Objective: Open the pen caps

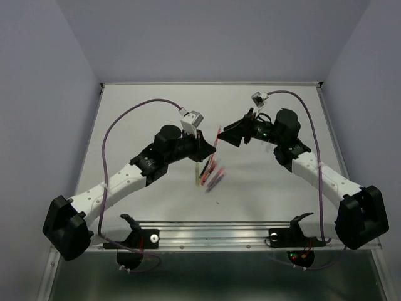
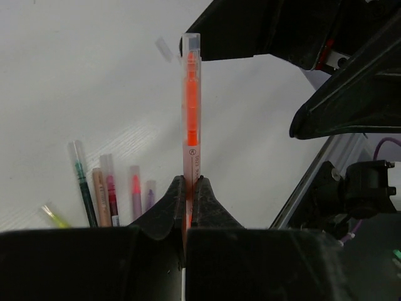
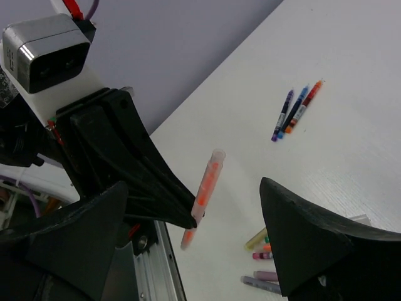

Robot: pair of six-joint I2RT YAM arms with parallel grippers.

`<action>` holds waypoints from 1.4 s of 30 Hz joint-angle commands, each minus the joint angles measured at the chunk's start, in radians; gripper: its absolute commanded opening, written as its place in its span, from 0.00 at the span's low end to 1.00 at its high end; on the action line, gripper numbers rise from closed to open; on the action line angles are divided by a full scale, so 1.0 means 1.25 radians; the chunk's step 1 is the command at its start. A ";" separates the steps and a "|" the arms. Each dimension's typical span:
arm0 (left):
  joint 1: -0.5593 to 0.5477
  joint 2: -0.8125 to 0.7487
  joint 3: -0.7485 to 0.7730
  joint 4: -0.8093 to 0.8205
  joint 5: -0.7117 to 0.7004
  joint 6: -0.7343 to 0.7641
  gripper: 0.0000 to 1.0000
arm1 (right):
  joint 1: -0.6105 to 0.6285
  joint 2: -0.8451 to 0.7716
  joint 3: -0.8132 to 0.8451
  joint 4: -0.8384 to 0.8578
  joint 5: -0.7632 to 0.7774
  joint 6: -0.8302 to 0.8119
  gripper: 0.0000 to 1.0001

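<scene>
My left gripper (image 2: 190, 182) is shut on an orange pen (image 2: 190, 113) and holds it above the table, its clear cap (image 2: 192, 42) at the far end. In the top view the left gripper (image 1: 208, 143) and the pen (image 1: 217, 135) are at mid-table. My right gripper (image 3: 194, 188) is open, and the pen (image 3: 208, 179) with its cap (image 3: 217, 155) stands between its fingers. One right finger (image 2: 250, 28) is close beside the cap. In the top view the right gripper (image 1: 228, 135) faces the left one.
Several loose capped pens (image 1: 210, 172) lie on the white table just in front of the grippers, also in the left wrist view (image 2: 106, 194). Three more pens (image 3: 294, 113) lie together farther off. A metal rail (image 1: 219, 229) runs along the near edge.
</scene>
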 commanded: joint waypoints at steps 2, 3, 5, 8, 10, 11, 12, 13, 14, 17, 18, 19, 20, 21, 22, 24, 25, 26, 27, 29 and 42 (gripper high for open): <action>-0.012 -0.008 0.002 0.081 0.052 0.015 0.00 | 0.036 0.042 0.062 0.068 0.021 0.022 0.84; -0.015 -0.009 0.001 0.087 0.055 0.011 0.00 | 0.047 0.048 0.073 0.055 0.035 0.017 0.81; -0.017 -0.011 0.001 0.089 0.056 0.010 0.00 | 0.055 0.058 0.081 0.047 0.047 0.010 0.78; -0.020 -0.015 -0.005 0.092 0.052 0.007 0.00 | 0.071 0.056 0.083 0.045 0.076 0.007 0.65; -0.021 -0.015 -0.009 0.092 0.047 0.006 0.00 | 0.071 0.053 0.082 0.045 0.091 0.009 0.52; -0.021 -0.015 -0.009 0.092 0.045 0.005 0.00 | 0.071 0.051 0.082 0.045 0.093 0.011 0.48; -0.021 -0.014 -0.009 0.092 0.044 0.004 0.00 | 0.071 0.050 0.082 0.047 0.090 0.010 0.45; -0.021 -0.013 -0.009 0.092 0.041 0.004 0.00 | 0.079 0.051 0.082 0.048 0.087 0.015 0.42; -0.021 -0.013 -0.009 0.092 0.039 0.000 0.00 | 0.079 0.053 0.082 0.048 0.085 0.020 0.34; -0.021 -0.009 -0.008 0.093 0.030 -0.004 0.00 | 0.079 0.059 0.086 0.044 0.070 0.031 0.10; -0.021 -0.009 -0.008 0.093 0.029 -0.005 0.00 | 0.079 0.061 0.087 0.042 0.065 0.031 0.05; -0.021 -0.009 -0.008 0.093 0.028 -0.007 0.00 | 0.079 0.062 0.090 0.024 0.065 0.032 0.01; -0.021 -0.009 -0.005 0.093 0.026 -0.011 0.00 | 0.079 0.065 0.094 0.020 0.071 0.034 0.01; -0.021 -0.008 -0.004 0.092 0.033 -0.015 0.00 | 0.079 0.066 0.095 0.012 0.072 0.033 0.01; -0.021 -0.007 -0.001 0.092 0.037 -0.015 0.07 | 0.079 0.065 0.098 0.006 0.082 0.038 0.01; -0.021 -0.002 0.001 0.093 0.041 -0.016 0.40 | 0.079 0.063 0.098 0.005 0.103 0.045 0.01; -0.021 -0.002 0.002 0.092 0.042 -0.016 0.49 | 0.079 0.060 0.097 0.003 0.121 0.054 0.01; -0.021 0.001 0.003 0.092 0.041 -0.016 0.52 | 0.079 0.056 0.095 0.003 0.124 0.064 0.01; -0.021 0.002 0.003 0.092 0.039 -0.016 0.53 | 0.079 0.055 0.095 0.003 0.128 0.070 0.01; -0.021 0.007 0.008 0.091 0.034 -0.015 0.56 | 0.079 0.051 0.094 0.003 0.131 0.088 0.01; -0.021 0.031 0.019 0.105 0.026 -0.020 0.28 | 0.079 0.050 0.100 -0.001 0.085 0.118 0.01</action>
